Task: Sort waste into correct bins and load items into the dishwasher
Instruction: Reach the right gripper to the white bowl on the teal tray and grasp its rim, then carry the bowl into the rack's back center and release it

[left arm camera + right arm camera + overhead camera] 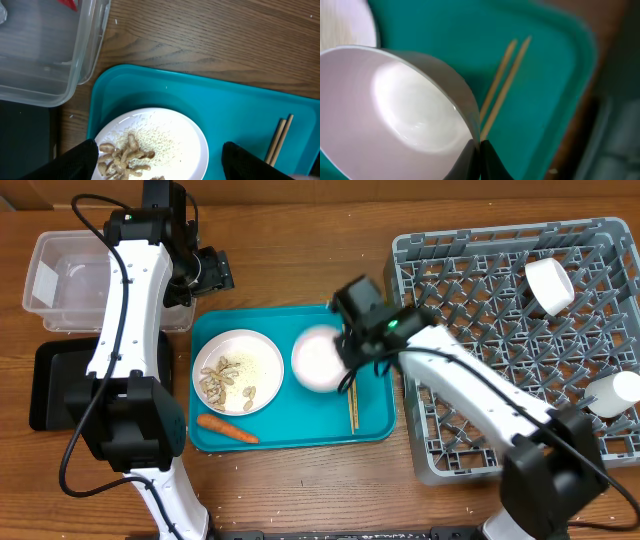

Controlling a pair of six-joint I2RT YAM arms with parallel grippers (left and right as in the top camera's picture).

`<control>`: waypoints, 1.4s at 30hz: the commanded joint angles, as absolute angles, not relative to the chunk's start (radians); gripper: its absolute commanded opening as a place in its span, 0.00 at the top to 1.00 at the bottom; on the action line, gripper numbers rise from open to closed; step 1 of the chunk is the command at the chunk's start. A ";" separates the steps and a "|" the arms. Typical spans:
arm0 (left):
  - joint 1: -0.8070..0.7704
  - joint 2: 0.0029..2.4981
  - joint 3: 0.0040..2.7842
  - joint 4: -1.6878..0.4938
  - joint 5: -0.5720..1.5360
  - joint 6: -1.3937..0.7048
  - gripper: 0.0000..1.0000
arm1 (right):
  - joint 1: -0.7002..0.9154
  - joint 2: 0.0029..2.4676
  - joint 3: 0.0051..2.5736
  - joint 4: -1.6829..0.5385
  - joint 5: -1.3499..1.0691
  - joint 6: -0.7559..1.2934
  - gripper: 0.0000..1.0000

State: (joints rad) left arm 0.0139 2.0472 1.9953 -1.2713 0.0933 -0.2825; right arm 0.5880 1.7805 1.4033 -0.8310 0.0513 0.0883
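right pincer (pixel 479 150) is clamping the rim of one pink bowl (pixel 318 360) at the teal tray (pixel 300 438), beside one plate (pixel 262 360), one carrot (pixel 227 427), two chopsticks (pixel 353 408); left pincer (pixel 160 146) is hanging released by the tray's far left corner.

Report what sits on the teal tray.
White plate with nut scraps, carrot, chopsticks; above it, pink bowl pinched by the right gripper; anything beneath the bowl is hidden.

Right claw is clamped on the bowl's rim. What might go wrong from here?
1. The right claw pinches only a thin edge of the round pink bowl, so it may tilt or slip while carried.
2. The thin wooden chopsticks lie right beside it; a swing might scatter them.
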 commanded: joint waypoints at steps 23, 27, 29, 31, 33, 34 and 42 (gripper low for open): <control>0.019 2.046 2.006 -1.256 0.101 -0.292 0.19 | 0.004 1.829 1.500 -0.666 1.077 0.102 0.96; 0.019 2.046 2.006 -1.255 0.101 -0.292 0.18 | 0.018 1.878 1.473 -0.667 1.077 0.107 0.96; 0.019 2.046 2.006 -1.255 0.101 -0.292 0.18 | 0.035 1.893 1.458 -0.667 1.077 0.109 0.96; 0.019 2.046 2.006 -1.254 0.101 -0.292 0.18 | 0.058 1.898 1.436 -0.666 1.078 0.110 0.96; 0.019 2.046 2.006 -1.253 0.101 -0.292 0.18 | 0.077 1.898 1.414 -0.667 1.079 0.131 0.96; 0.019 2.046 2.006 -1.252 0.101 -0.292 0.18 | 0.088 1.898 1.403 -0.668 1.080 0.139 0.96; 0.019 2.046 2.006 -1.252 0.102 -0.292 0.18 | 0.163 1.899 1.340 -0.681 1.072 0.192 0.96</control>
State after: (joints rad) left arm 0.0139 2.0472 1.9953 -1.2560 0.0933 -0.2825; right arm 0.1482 1.8809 1.3716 -0.6727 1.1038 0.1593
